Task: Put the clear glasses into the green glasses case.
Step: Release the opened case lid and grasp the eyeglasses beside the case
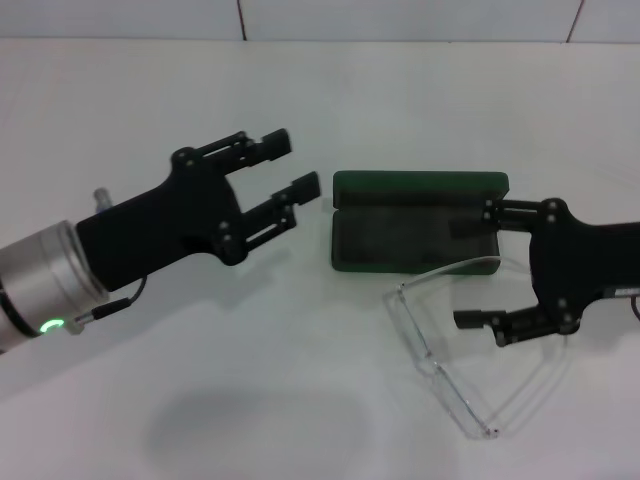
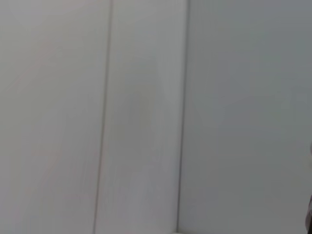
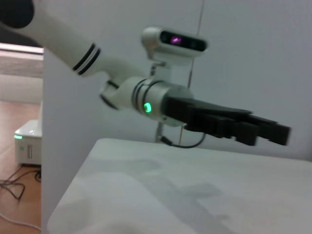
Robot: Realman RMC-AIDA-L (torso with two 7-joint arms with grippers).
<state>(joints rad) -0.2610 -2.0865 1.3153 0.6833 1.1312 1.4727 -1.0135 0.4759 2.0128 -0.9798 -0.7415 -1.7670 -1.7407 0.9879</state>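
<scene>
The green glasses case (image 1: 420, 184) lies open at the table's middle right, lid standing at the back, dark lining (image 1: 395, 240) facing up. The clear glasses (image 1: 432, 362) lie unfolded on the table just in front of the case, arms pointing right. My right gripper (image 1: 477, 265) is open wide at the case's right end; its upper finger is over the lining and its lower finger is above the glasses, with one clear arm between them. My left gripper (image 1: 297, 163) hovers open left of the case, holding nothing; the right wrist view shows this left gripper (image 3: 275, 131) too.
The white table (image 1: 250, 380) spreads around the case. A tiled wall (image 1: 400, 18) runs behind it. The left wrist view shows only pale wall. The table's edge (image 3: 87, 156) and the floor beyond it appear in the right wrist view.
</scene>
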